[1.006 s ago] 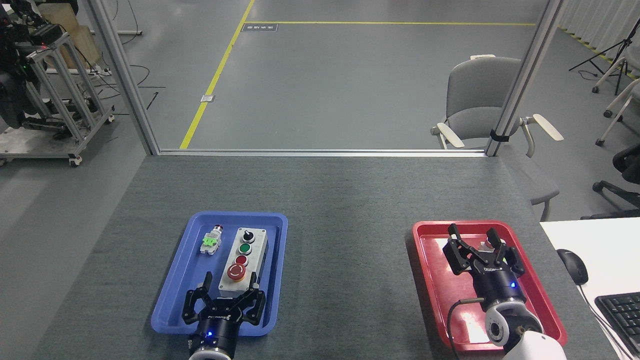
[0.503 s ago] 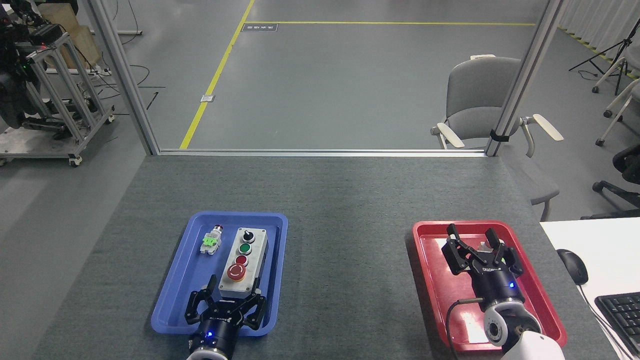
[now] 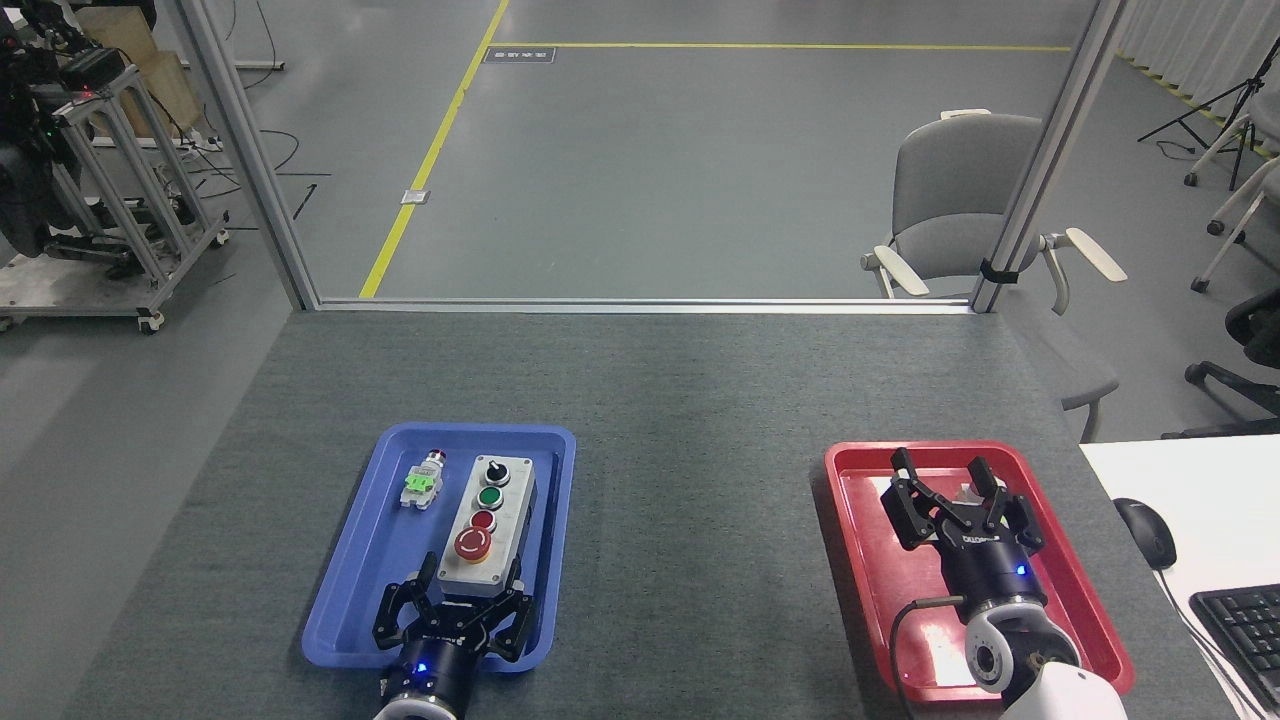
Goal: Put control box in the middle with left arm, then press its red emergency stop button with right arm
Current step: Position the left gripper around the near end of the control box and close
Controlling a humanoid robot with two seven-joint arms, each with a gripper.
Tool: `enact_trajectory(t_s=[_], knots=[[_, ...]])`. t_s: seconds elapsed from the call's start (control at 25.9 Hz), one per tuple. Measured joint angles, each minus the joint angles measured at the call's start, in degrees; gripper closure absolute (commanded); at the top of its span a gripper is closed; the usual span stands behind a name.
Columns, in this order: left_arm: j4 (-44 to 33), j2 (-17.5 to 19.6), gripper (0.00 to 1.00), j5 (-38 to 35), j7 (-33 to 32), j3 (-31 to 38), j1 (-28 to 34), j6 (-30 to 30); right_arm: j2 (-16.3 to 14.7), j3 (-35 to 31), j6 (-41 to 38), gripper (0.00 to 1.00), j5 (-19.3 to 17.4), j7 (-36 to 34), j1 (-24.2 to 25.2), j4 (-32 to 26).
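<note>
The control box (image 3: 488, 523) lies lengthwise in the blue tray (image 3: 355, 560), light grey with a black knob, a green button, a small red button and the red emergency stop button (image 3: 472, 543) nearest me. My left gripper (image 3: 468, 577) is open, its fingers reaching either side of the box's near end. My right gripper (image 3: 941, 468), the one with the looped black cable, hangs open over the red tray (image 3: 870, 570). The middle (image 3: 700, 520) of the dark-grey tabletop lies between the two trays.
A small white-and-green switch part (image 3: 423, 482) lies in the blue tray left of the box. A small pale object peeks out behind the right gripper's fingers. A white desk with a mouse (image 3: 1145, 532) and keyboard (image 3: 1240, 625) adjoins the right edge. A grey chair (image 3: 975, 200) stands beyond the table.
My left gripper has sunk a little and shifted slightly right, so its fingers now flank the box's near end. The right gripper has hardly moved. The box has not moved.
</note>
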Motion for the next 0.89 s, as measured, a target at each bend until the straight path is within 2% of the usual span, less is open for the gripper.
enact_trajectory(t_s=[0.43,0.89], knots=[[0.93,-0.03,0.01,0.09,0.20,0.00,-0.02,0.10,0.00,-0.01,-0.03,0.00,0.00,0.15,0.01,0.03],[6.56,-0.37,0.01,0.17,0.51,0.00,-2.20,0.51,0.30,-0.19,-0.03,0.00,0.00,0.01,-0.11,0.03]])
